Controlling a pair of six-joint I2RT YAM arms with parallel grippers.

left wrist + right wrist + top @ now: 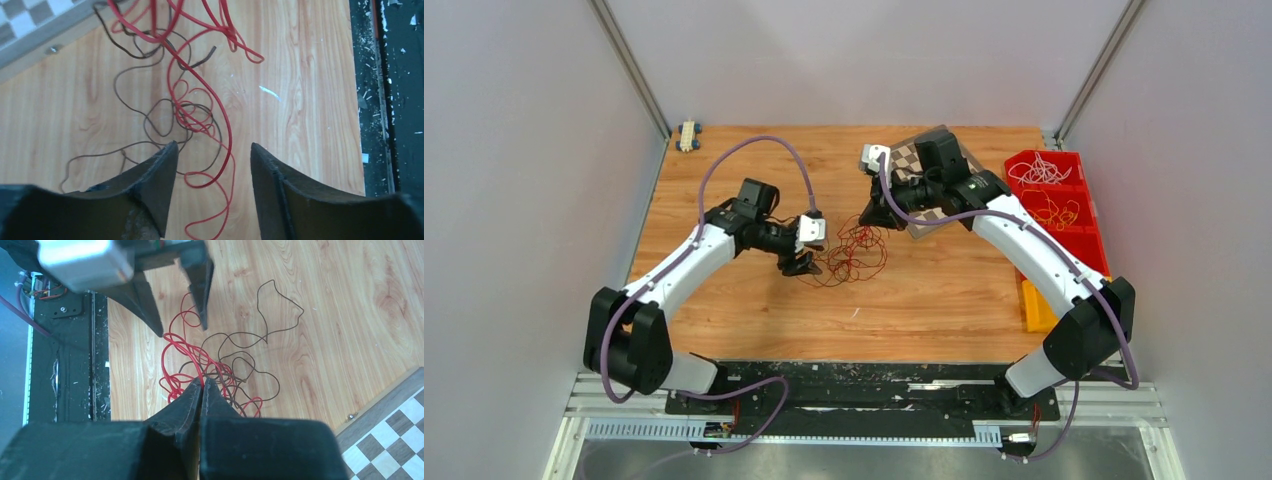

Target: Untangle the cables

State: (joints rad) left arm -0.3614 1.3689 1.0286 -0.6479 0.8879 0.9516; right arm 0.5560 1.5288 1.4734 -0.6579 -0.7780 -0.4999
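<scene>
**Closed jaws on the right and wide jaws on the left, with the cables [854, 255] between them**

Right gripper [201, 382] has its jaws pressed together with no gap. Red strands of the tangle run in under the tips, so it appears to be pinching the bundle at its near edge. The fingers hide which strand is actually held. The likely purpose is to anchor one side so the other arm can draw a loop free. From above, strands slant up off the wooden surface [944, 290] toward that gripper, which suggests the bundle is partly lifted.

Left gripper [212, 147] faces it from the opposite side, jaws wide apart and holding nothing. A long red loop hangs in the air directly between its fingertips. A dark brown loop passes just beside the finger on the left of that wrist view. The densest crossing of red and brown sits just ahead of those tips, between the two grippers.

A chessboard [911, 160] lies under the right arm. A red bin [1084, 250] at the surface's right edge holds more loose wires, well apart from the tangle.
</scene>
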